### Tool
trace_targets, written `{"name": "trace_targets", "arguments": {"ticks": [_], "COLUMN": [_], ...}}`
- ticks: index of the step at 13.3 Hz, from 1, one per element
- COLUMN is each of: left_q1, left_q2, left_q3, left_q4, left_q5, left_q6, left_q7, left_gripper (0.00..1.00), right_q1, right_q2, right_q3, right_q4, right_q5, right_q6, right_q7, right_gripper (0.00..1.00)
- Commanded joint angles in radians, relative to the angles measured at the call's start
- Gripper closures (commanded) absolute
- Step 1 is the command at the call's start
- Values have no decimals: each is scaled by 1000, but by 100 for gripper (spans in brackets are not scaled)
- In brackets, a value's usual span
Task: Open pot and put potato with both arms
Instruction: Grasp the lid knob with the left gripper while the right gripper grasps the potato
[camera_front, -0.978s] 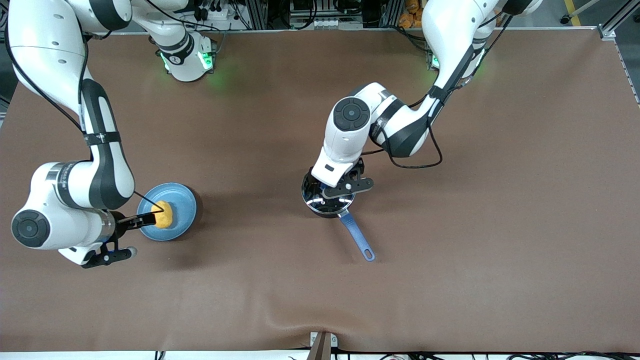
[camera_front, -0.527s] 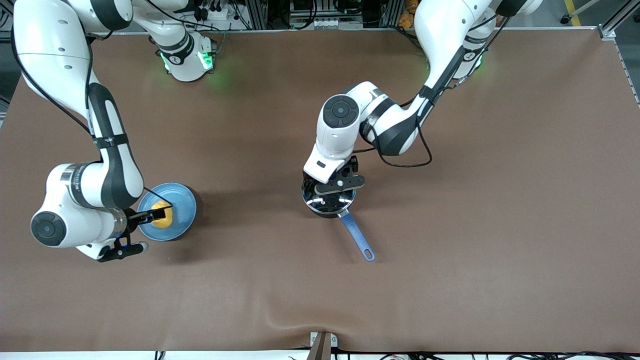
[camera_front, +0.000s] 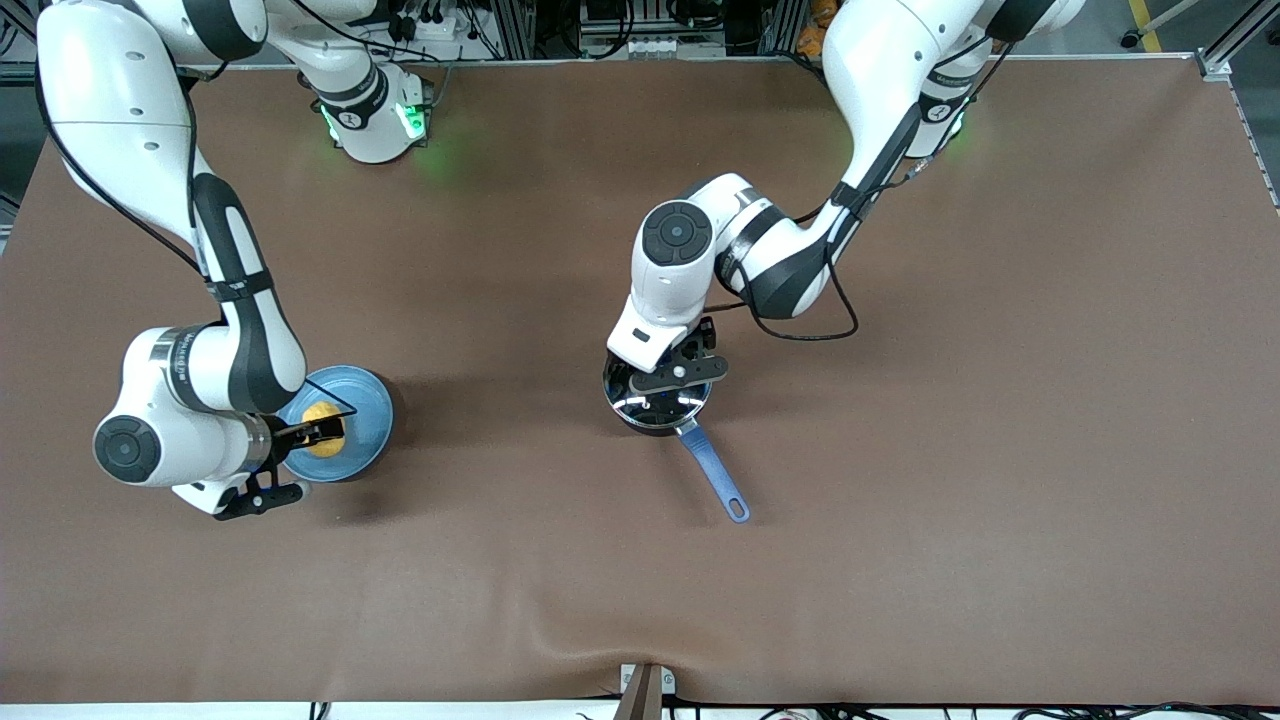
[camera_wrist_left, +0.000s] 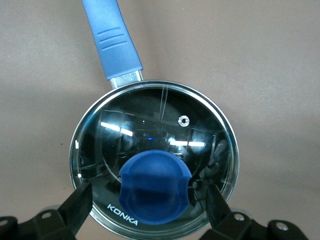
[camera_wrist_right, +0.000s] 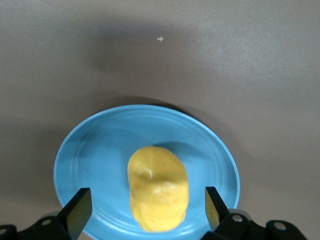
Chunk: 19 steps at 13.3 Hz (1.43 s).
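Front view: left pincer (camera_front: 660, 385) released over pot (camera_front: 655, 405); right pincer (camera_front: 315, 432) released over potato (camera_front: 325, 418).

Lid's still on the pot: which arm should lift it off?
Left. The left gripper hangs open over the pot, straddling the lid's blue knob. The right gripper is open over the potato.

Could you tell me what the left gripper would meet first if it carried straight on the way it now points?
Most likely the round blue knob of the glass lid on the black saucepan: the open left gripper points down with a finger on each side of the knob. How far above it stands is unclear.
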Motion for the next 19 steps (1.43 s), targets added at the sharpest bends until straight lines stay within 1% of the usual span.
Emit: {"name": "trace_targets", "arguments": {"ticks": [1, 10, 12, 13, 14, 15, 16, 17, 18, 19], "left_q1": [-12, -8, -7, -6, -4, -4, -1, 0, 0, 2], "left_q2": [23, 37, 39, 40, 40, 40, 39, 37, 34, 31], "left_q3": [7, 7, 7, 7, 7, 7, 7, 7, 7, 7], "left_q4": [31, 29, 28, 28, 28, 26, 25, 26, 26, 26], "left_q5": [29, 30, 32, 33, 40, 44, 46, 44, 44, 44], "left_q6": [5, 37, 37, 37, 37, 37, 37, 35, 37, 35], "left_q7": [-24, -9, -7, -7, -6, -6, -6, -6, -7, -7], "left_gripper": [0, 0, 0, 3, 13, 18, 27, 41, 57, 74], "right_q1": [-1, -24, -21, -24, -26, -24, -14, -12, -10, 0], "right_q2": [-9, 7, 6, 7, 7, 5, 0, -4, -19, -50], "right_q3": [0, 0, 0, 0, 2, 0, 2, 2, 5, 5], "right_q4": [-80, -103, -103, -103, -103, -103, -102, -88, -50, 5], "right_q5": [14, 14, 14, 14, 14, 15, 15, 17, 20, 22], "right_q6": [91, 119, 113, 114, 113, 111, 107, 84, 35, -58], "right_q7": [-23, -74, -68, -68, -68, -66, -56, -52, -43, -34], "right_gripper": [0, 1, 41, 59, 74, 88, 96, 100, 100, 100]}}
